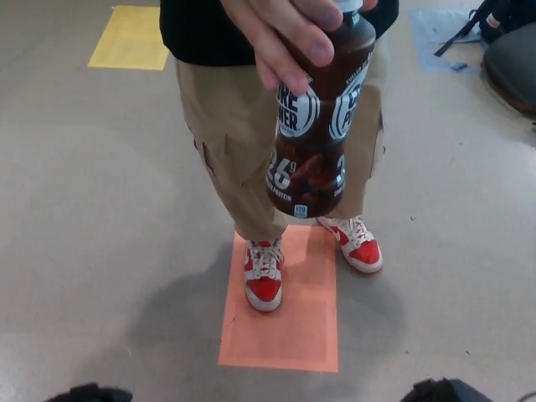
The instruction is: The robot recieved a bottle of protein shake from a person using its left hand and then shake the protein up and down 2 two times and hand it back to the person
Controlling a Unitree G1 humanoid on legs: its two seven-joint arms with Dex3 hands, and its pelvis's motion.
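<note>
One bottle (316, 126), one person's hand (285, 33), two shoes (264, 276)

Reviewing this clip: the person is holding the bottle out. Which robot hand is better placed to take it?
Hard to call. The bottle hangs from the person's hand near centre; only dark bits of the robot show at both bottom corners. The task names the left.

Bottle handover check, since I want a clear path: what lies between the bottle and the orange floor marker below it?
In the head view, only the person's legs and red-and-white shoes show between the bottle and the orange marker; neither robot hand has risen there.
</note>
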